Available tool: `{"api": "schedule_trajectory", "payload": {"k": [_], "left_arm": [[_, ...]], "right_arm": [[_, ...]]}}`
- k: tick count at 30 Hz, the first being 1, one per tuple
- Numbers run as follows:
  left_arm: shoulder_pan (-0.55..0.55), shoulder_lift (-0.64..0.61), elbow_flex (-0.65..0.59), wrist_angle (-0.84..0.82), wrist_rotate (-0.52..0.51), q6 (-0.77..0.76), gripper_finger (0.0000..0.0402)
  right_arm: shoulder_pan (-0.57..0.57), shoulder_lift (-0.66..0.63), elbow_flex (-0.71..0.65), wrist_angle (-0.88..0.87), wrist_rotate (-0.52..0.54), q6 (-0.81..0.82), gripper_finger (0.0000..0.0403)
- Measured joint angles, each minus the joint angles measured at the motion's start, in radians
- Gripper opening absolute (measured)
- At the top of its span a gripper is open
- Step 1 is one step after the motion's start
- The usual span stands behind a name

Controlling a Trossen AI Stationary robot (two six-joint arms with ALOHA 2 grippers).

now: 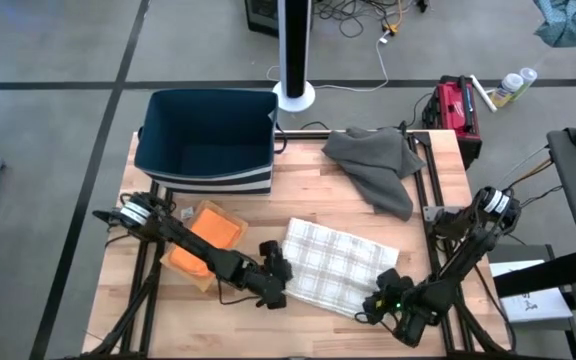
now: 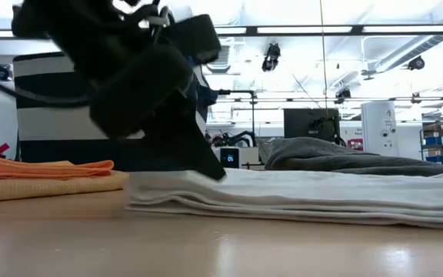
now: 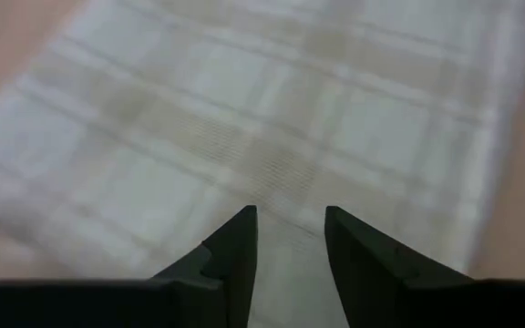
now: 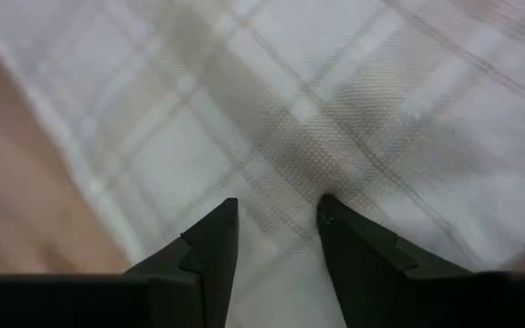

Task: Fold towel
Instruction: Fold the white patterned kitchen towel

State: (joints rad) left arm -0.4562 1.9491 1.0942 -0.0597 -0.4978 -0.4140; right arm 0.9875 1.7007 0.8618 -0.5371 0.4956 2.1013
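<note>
Right then, I saw the checked towel lying folded into a long flat strip near the front middle of the wooden tabletop, running from about ten o'clock to four o'clock in the overhead picture. My left end effector sat at the towel's nine o'clock end, low over the cloth; its wrist camera showed both fingers a narrow gap apart with the towel's weave beneath them and nothing pinched between. My right end effector was at the towel's four o'clock corner, and its fingers were likewise narrowly parted just above the cloth, gripping nothing that I could see.

From table height the towel showed as a low stack of layers, with the left arm's dark body looming over its end. An orange cloth lay folded at nine o'clock of the towel, under the left arm. A grey cloth sat crumpled at one o'clock, and a dark blue bin stood at eleven o'clock.
</note>
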Motion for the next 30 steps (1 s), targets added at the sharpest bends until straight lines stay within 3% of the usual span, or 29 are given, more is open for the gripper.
{"api": "schedule_trajectory", "payload": {"k": [5, 10, 14, 17, 22, 25, 30], "left_arm": [[0.007, -0.096, 0.003, -0.007, -0.075, 0.016, 0.0122], [0.003, -0.118, 0.001, 0.263, -0.042, 0.095, 0.0125], [-0.004, -0.041, 0.001, 0.531, 0.027, 0.14, 0.0121], [-0.006, 0.064, 0.046, 0.584, 0.074, 0.142, 0.0118], [-0.005, 0.232, 0.194, 0.48, 0.098, 0.147, 0.0121], [-0.006, 0.293, 0.283, 0.292, 0.098, 0.148, 0.0125], [-0.003, 0.291, 0.371, -0.033, 0.043, 0.143, 0.013]], "right_arm": [[-0.018, -0.028, -0.002, 0.069, 0.12, -0.086, 0.0145], [-0.026, -0.082, -0.003, 0.035, 0.151, -0.181, 0.0136], [-0.015, -0.135, -0.003, -0.043, 0.154, -0.183, 0.0129], [0.001, -0.156, -0.001, -0.076, 0.124, -0.236, 0.0122], [0.018, -0.11, -0.009, -0.1, 0.043, -0.22, 0.011], [0.021, -0.045, -0.014, -0.078, 0.044, -0.179, 0.0104], [0.013, 0.038, -0.009, 0.03, 0.067, -0.202, 0.0096]]}}
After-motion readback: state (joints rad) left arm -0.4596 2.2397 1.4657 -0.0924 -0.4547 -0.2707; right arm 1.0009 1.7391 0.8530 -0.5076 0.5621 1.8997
